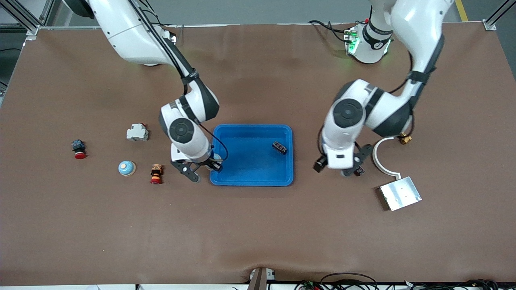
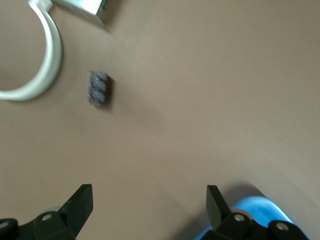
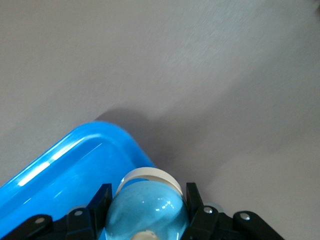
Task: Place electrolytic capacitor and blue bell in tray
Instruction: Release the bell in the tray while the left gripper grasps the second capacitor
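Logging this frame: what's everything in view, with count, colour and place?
tray: 1, bright blue, mid-table
dark component: 1, black, in the tray
held blue bell: 1, light blue, at the tray's corner toward the right arm's end
loose blue bell: 1, light blue, on the table toward the right arm's end
stacked button: 1, red and orange, beside the loose bell
red button: 1, red and black
breaker: 1, white
small dark part: 1, under the left gripper
curved band: 1, white
metal plate: 1, silver
brass fitting: 1
right gripper: shut on the held bell
left gripper: open, over the table
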Robot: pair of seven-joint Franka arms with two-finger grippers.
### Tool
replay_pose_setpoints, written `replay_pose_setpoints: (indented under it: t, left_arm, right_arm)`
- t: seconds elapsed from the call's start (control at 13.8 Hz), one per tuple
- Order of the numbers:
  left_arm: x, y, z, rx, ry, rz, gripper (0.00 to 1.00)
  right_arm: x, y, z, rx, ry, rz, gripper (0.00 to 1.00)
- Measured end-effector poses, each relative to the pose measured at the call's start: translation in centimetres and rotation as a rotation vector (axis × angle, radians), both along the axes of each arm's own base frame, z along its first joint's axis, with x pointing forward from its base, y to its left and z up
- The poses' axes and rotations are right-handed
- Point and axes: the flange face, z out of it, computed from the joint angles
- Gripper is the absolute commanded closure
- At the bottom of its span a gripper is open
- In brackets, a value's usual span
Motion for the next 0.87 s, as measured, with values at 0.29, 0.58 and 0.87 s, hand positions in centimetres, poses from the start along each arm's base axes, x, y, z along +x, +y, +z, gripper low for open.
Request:
replay_pose_setpoints:
  t: [0.29, 0.58, 0.87]
  left_arm:
    - [1.1, 6.9, -4.8, 0.046, 0.077, 0.006, 0.0]
    - [1.3, 10.5, -10.1, 0.055, 0.066, -0.004, 0.16]
    - [1.6, 11.8, -13.1, 0.012, 0.057, 0.01, 0.33]
  right_arm:
    - [-1.1, 3.5, -1.2, -0.025, -0.016, -0.044, 1.0]
    - [-2.0, 5.6, -2.4, -0.057, -0.022, -0.064, 1.0]
    - [-1.5, 7.2, -3.6, -0.09, -0.025, -0.088, 1.0]
